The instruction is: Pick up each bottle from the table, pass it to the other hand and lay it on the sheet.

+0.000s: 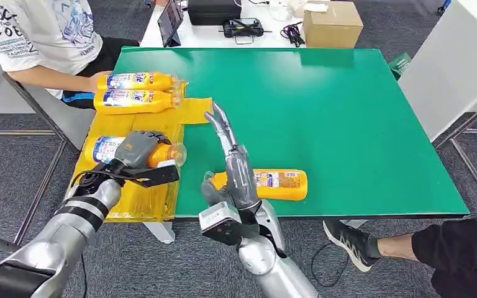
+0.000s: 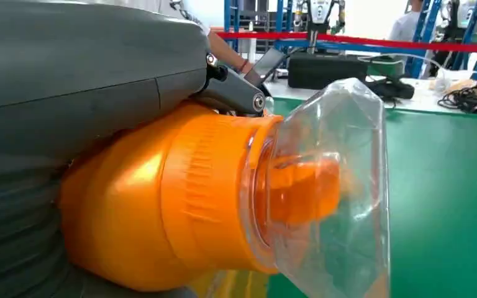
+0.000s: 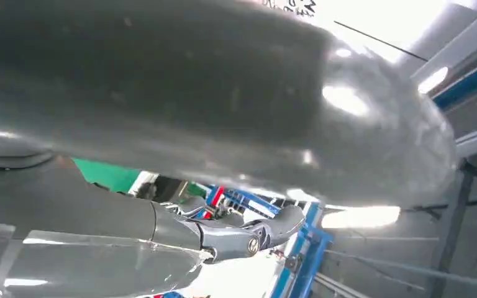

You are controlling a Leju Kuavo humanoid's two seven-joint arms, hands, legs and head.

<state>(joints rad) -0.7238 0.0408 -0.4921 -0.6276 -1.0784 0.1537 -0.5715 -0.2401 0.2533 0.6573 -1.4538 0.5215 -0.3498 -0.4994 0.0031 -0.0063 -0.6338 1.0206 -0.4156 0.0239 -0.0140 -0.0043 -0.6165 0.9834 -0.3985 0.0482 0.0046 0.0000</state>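
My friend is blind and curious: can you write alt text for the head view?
The robot's left hand grips an orange bottle over a yellow sheet where two bottles already lie. Its right hand is open above the green table, beside a fourth bottle.

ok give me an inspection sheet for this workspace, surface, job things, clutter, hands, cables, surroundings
surface: green table, yellow sheet along its left side
job's things: two bottles lying on the sheet; third bottle held over the sheet; fourth bottle lying on the green
clutter: nothing seen on the green top
hands: left hand grips the third bottle; right hand holds nothing, fingers extended
cables: black cables on the white desk behind
surroundings: cardboard box, seated person, another person's shoe
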